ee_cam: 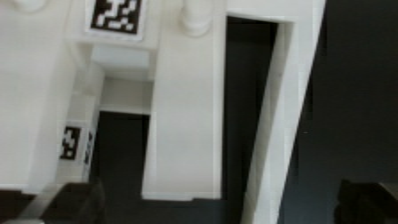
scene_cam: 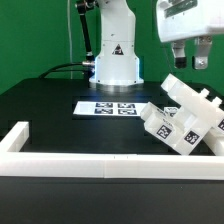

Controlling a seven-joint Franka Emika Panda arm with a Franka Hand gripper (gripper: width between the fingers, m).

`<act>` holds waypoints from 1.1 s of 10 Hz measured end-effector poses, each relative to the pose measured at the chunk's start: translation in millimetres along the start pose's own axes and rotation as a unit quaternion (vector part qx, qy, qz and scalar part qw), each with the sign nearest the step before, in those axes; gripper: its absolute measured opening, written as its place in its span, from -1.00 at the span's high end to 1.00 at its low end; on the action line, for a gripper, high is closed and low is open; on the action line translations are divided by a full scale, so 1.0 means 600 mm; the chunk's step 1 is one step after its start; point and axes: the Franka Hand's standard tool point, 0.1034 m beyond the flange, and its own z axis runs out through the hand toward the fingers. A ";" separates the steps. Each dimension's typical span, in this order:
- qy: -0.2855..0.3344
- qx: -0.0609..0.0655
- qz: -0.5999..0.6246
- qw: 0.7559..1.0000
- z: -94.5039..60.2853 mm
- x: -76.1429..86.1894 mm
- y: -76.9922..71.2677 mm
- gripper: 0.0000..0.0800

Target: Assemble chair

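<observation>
The chair (scene_cam: 186, 115) is a cluster of white blocky parts with black-and-white tags, lying tilted on the black table at the exterior view's right. My gripper (scene_cam: 190, 62) hangs open just above it, holding nothing. In the wrist view the chair parts fill the left half: a thick white bar (ee_cam: 185, 110) and a tag (ee_cam: 116, 14) on a block; the thinner bar beside them is the border rail. My gripper (ee_cam: 214, 208) shows only as dark fingertips (ee_cam: 50, 206) at the picture's edge, spread wide on either side of the thick bar and apart from it.
The marker board (scene_cam: 112, 107) lies flat in front of the robot base (scene_cam: 114, 62). A long low white border rail (scene_cam: 70, 161) runs along the table's near edge and turns a corner at the exterior view's left. A black cable trails behind the base.
</observation>
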 end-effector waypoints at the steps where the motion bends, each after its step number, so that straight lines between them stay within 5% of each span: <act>1: 0.002 -0.003 0.002 1.000 0.008 -0.012 0.000 -0.62; 9: 0.005 -0.026 -0.011 1.000 0.040 -0.026 0.054 -0.62; 11: 0.007 -0.027 -0.027 0.999 0.043 -0.011 0.056 -0.62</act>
